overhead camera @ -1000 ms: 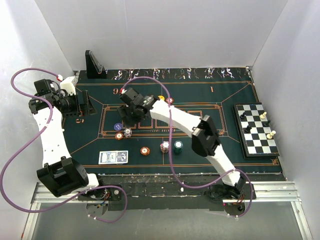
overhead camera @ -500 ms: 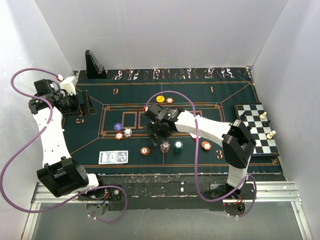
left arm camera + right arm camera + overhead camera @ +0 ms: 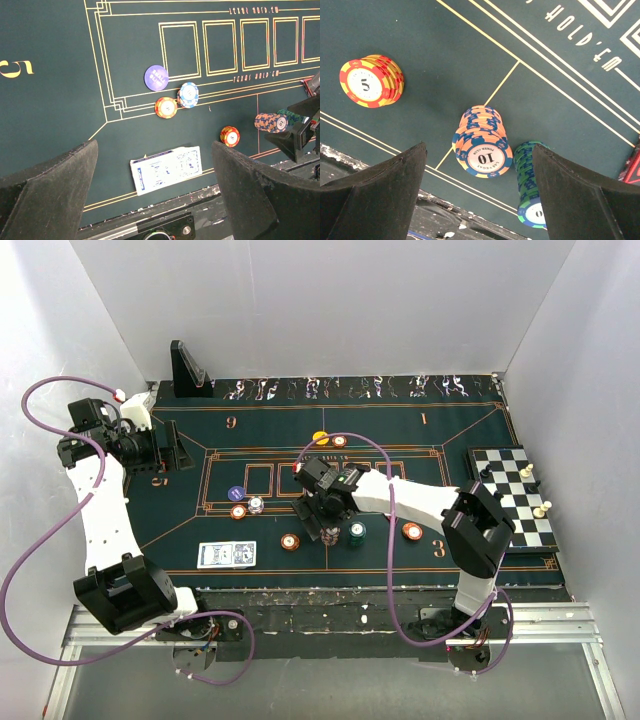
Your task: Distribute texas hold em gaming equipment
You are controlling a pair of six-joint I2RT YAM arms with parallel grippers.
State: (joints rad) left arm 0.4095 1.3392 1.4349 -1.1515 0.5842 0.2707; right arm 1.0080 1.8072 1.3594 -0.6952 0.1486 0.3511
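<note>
Both pairs of fingers are wide open and hold nothing. The right fingers (image 3: 380,200) stand one on each side of the orange-blue chip stack (image 3: 482,150), at lower centre of the surface (image 3: 420,445). The left fingers (image 3: 50,195) hang at upper left. The cards (image 3: 226,555) lie at lower left.

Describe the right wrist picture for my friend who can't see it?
The right end effector hangs open over an orange-and-blue chip stack marked 10 on dark green felt. A red-and-yellow stack marked 5 sits upper left; a green stack stands lower right.
</note>
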